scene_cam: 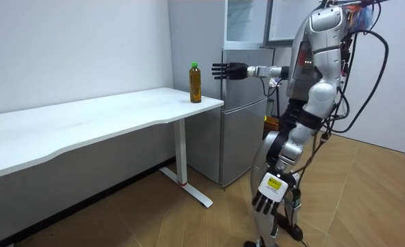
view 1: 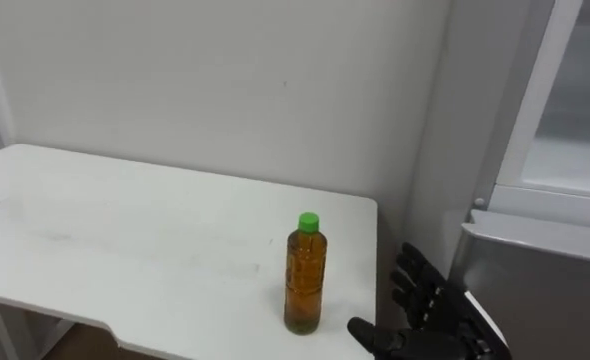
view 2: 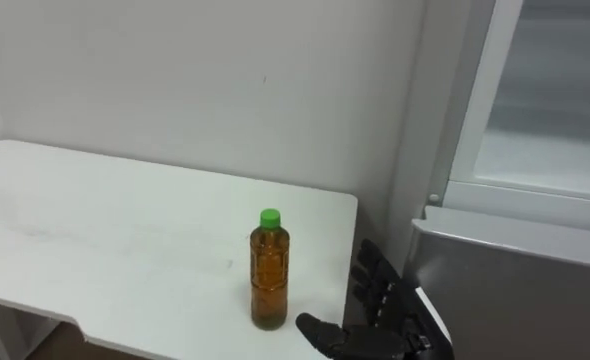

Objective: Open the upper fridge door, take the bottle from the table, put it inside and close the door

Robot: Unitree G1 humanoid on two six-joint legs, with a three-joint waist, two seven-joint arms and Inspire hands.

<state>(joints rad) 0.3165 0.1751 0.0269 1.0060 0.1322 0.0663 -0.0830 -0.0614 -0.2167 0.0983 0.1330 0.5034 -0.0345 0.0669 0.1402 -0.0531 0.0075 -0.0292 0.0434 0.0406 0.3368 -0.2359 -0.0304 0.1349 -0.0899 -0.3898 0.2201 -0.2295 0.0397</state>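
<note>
A long white tabletop [view 1: 125,230] with a smooth matte surface runs along a plain pale wall [view 1: 225,80]; its front edge curves inward in a shallow scoop. It stands on a white metal leg [scene_cam: 180,147] ending in a flat bar foot [scene_cam: 189,190]. Below lies a light brown floor [scene_cam: 367,199], apparently wood planks laid in a herringbone pattern.

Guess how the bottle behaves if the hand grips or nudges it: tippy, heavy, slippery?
Likely tippy: the bottle stands tall and narrow near the table edge, so a sideways nudge from the open right hand could topple it. Probably heavy for its size, since it looks filled almost to the cap. Its smooth round wall may slip, and once down it could roll.
</note>
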